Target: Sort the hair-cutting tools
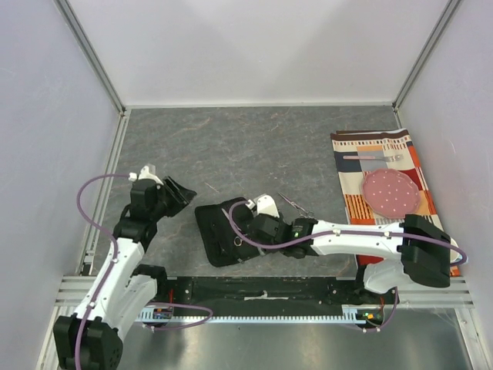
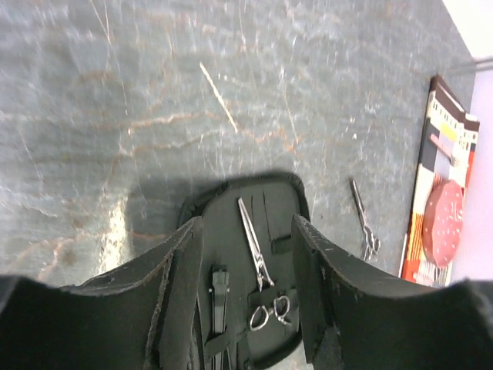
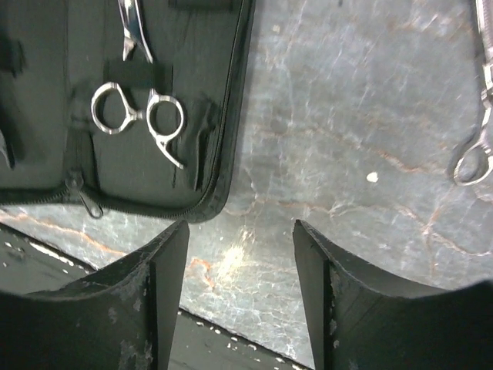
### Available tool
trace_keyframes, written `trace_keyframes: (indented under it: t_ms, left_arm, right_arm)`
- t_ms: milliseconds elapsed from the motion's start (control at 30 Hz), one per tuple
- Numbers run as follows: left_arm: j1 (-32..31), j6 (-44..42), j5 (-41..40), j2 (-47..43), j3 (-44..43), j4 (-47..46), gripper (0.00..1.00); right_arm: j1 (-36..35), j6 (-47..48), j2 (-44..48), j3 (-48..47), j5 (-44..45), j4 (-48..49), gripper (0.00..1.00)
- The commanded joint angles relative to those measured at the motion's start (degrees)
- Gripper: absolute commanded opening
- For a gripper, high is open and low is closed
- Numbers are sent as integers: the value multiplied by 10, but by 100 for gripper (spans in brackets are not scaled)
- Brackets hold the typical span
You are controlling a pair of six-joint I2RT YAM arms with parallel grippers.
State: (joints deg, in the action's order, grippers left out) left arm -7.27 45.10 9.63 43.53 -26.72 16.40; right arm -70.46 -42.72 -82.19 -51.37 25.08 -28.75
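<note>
Near the middle of the table (image 1: 231,146), a black zip case (image 1: 208,231) lies flat and open. One pair of silver scissors (image 2: 258,258) is tucked under a strap inside it, ring handles toward the near edge. A thin black stick-like piece (image 2: 219,297) sits just beside them in its own slot. The second pair of scissors (image 1: 295,203) is out on the bare table, just right of the case. The right tool (image 3: 240,231) hangs over the case's near corner, fingers spread wide with nothing between them. The left tool (image 2: 246,223) is off the case's left side, also gaping wide and empty. Way over on the right there's a striped placemat (image 1: 354,204) with a pink plate (image 1: 391,193) and a fork (image 1: 373,157) on it.
</note>
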Motion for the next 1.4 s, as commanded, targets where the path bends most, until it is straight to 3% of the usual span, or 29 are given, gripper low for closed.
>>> trace_keyframes:
  t_ms: [0, 100, 200, 267, 300, 333, 433, 467, 600, 833, 1133, 1367]
  left_arm:
    - [-2, -56, -59, 56, -62, 41, 55]
    - [-2, -66, -21, 136, -92, 13, 51]
    - [-3, -56, -2, 152, -98, -11, 47]
    - [-6, -48, -5, 144, -96, -10, 45]
    - [-7, -47, -13, 138, -95, 0, 43]
    - [-7, -45, -18, 122, -95, 12, 42]
    - [-13, -38, -36, 71, -86, 67, 18]
    - [-15, -34, -43, 56, -80, 96, 2]
    - [-17, -14, -59, -12, -37, 147, 2]
    - [-28, 40, -80, -51, 11, 180, 2]
    - [-55, 22, -89, 73, 8, 138, 2]
    - [-66, 11, -95, 150, -25, 103, 2]
  right_arm:
    - [-26, -28, 12, 33, -19, 30, 62]
    - [-37, -39, 3, 40, -10, 34, 54]
    - [-37, -47, 9, 47, 35, 29, 30]
    - [-26, -43, 12, 44, 65, 24, 20]
    - [-18, -33, 9, 43, 77, 23, 6]
    - [-7, -27, 5, 40, 77, 25, 0]
    - [33, 6, -22, 26, 74, 40, 0]
    - [46, 13, -36, 19, 71, 46, 0]
    - [80, 39, -77, 3, 54, 74, 0]
    - [102, 64, -157, -34, 26, 100, 0]
    - [98, 62, -190, -50, -27, 110, 0]
    - [40, 44, -198, -48, -18, 95, 0]
